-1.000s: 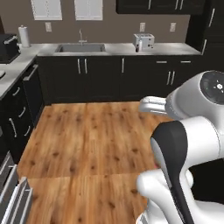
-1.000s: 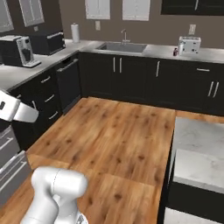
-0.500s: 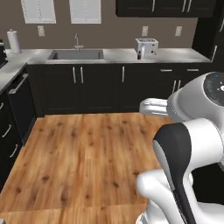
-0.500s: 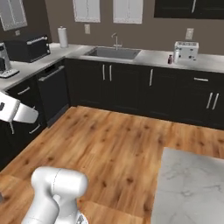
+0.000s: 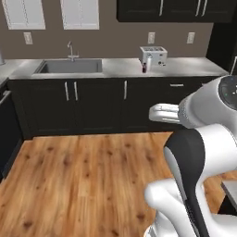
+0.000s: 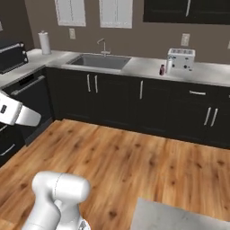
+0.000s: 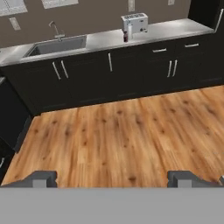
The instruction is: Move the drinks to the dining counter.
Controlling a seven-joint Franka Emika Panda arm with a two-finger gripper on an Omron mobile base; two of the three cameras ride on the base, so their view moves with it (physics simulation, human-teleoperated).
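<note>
Two of the drinks stand on the far worktop beside the white toaster: a tiny purple-red bottle and a slim white-grey bottle right next to it. A corner of the dining counter shows as a grey-veined marble slab at the bottom of the right base view. My gripper is open, its fingertips wide apart with nothing between them. It hangs above the wooden floor, far from the bottles.
Dark base cabinets run under the marble worktop, which holds a sink with a tap. A paper towel roll stands at the far left. Wooden floor lies between me and the cabinets.
The whole picture has shifted: the base has driven and turned, so the worktop with toaster and bottles now looks closer and more central. The gripper stays open.
</note>
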